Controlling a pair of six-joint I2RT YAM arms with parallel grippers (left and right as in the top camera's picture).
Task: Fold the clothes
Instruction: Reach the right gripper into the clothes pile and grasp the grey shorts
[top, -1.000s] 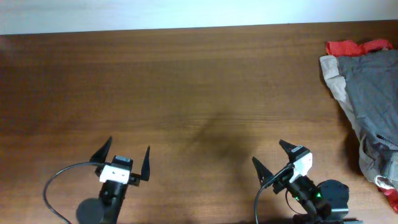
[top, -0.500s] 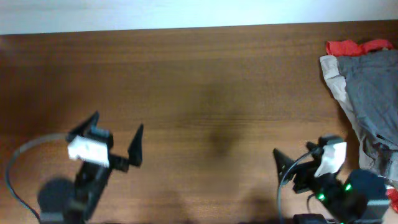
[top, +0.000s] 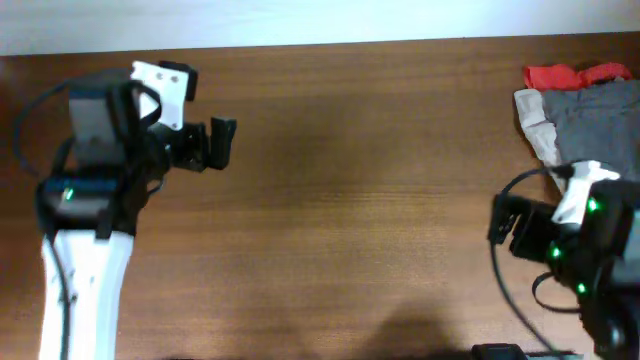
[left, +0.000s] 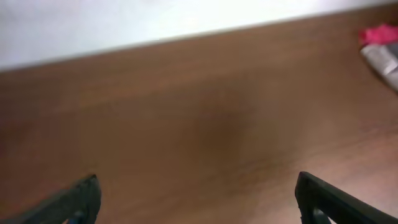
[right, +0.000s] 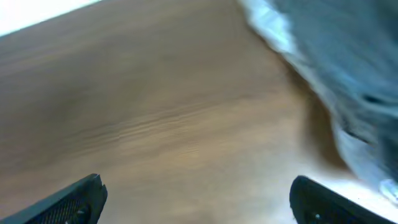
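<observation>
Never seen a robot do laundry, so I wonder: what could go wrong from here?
The grey shorts lie piled on a beige garment beside a red cloth, so the right claw might pinch a wrong layer. The left claw is far off, so a lone pull may drag the heap.

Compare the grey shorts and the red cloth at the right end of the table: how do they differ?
The shorts are grey; the red cloth is red. The shorts show more surface than the red cloth, which only peeks out at the pile's far side. The shorts lie nearer the right arm, which covers their near part; the red cloth lies beyond them. Both lie crumpled in one pile.
</observation>
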